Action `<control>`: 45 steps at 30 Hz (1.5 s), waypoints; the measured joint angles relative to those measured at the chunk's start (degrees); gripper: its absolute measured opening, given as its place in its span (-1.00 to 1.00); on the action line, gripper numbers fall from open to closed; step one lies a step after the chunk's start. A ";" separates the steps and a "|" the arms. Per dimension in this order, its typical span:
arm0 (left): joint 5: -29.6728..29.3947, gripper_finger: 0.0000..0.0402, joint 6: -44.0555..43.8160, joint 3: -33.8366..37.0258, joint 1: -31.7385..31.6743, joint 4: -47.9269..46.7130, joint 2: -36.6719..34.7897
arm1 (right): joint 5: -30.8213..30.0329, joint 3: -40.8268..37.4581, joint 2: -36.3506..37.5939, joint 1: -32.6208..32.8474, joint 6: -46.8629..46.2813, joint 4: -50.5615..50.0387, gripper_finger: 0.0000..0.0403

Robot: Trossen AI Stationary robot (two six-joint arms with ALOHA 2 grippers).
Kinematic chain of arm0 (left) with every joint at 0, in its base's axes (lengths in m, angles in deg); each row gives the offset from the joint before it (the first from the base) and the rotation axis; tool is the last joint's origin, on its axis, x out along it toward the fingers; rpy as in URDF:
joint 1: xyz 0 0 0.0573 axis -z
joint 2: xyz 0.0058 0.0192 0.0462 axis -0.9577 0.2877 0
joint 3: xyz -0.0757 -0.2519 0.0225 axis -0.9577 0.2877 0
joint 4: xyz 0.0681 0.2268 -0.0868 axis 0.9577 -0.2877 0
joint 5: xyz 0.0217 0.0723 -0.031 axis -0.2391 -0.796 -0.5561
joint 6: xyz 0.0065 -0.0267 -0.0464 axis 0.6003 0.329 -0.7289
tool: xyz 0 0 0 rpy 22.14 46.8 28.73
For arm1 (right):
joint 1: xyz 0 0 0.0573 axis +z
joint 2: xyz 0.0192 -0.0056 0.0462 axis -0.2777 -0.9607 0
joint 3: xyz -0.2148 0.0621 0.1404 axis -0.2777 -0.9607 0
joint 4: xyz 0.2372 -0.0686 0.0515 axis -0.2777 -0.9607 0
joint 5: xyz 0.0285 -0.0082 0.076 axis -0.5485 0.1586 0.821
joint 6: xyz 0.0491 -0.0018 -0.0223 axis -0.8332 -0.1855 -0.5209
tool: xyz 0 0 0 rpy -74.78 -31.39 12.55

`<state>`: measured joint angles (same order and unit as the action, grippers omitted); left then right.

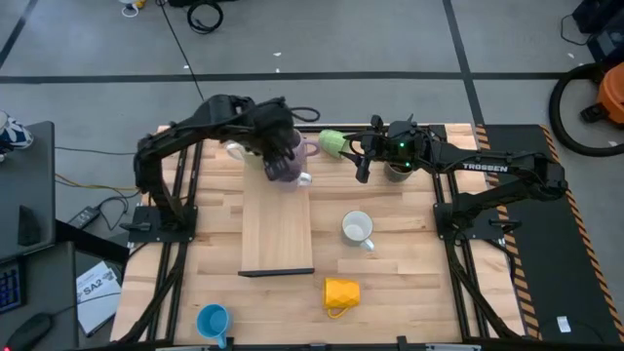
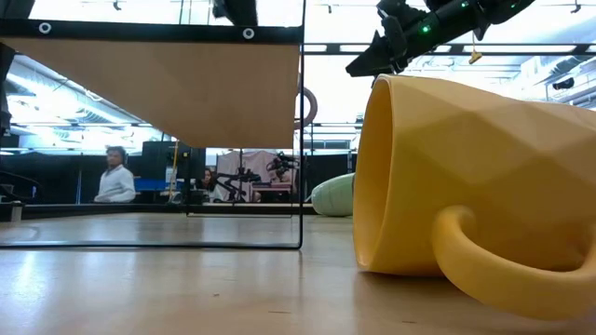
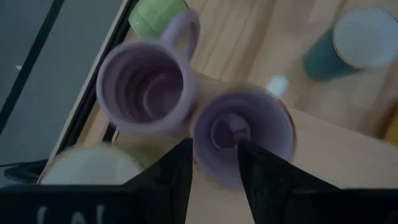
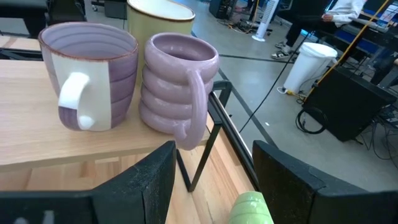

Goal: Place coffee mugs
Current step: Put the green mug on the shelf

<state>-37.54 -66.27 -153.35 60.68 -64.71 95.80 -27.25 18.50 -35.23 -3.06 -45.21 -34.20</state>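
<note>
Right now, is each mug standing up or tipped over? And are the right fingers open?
Ribbed purple mug: upright on shelf.
White-handled purple mug: upright beside it.
Green mug: on its side.
Yellow mug: on its side.
White mug: upright.
Blue mug: upright.
Right fingers: open.

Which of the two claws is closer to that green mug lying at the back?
The right gripper: it hangs just beside the light green mug. The left gripper is farther away, over the two lavender mugs.

Yellow mug [image 2: 484,186] cut off at low view's right edge; dark mug [image 1: 397,172] mostly hidden under right arm [image 1: 487,171].
</note>
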 joint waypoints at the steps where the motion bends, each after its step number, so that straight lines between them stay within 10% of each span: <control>1: 0.00 -0.33 0.00 -0.04 0.58 -0.15 -1.01 | -0.19 0.00 0.00 -0.01 0.00 -0.04 0.08; 8: -1.26 -0.33 -2.90 6.98 6.74 1.45 -10.47 | -0.35 0.00 0.00 -0.23 -0.02 -0.17 0.08; 28: -6.72 -0.33 -13.37 69.67 16.66 40.92 -52.93 | 5.97 2.40 0.02 -7.70 -20.50 -6.37 0.08; 45: -7.05 -0.33 -13.25 79.06 16.61 47.61 -58.46 | 13.39 2.69 -12.63 -20.28 -39.84 -7.46 0.08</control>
<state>-44.58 -79.53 -74.28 77.29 -17.09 37.34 -13.85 21.19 -47.86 -23.34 -85.05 -41.65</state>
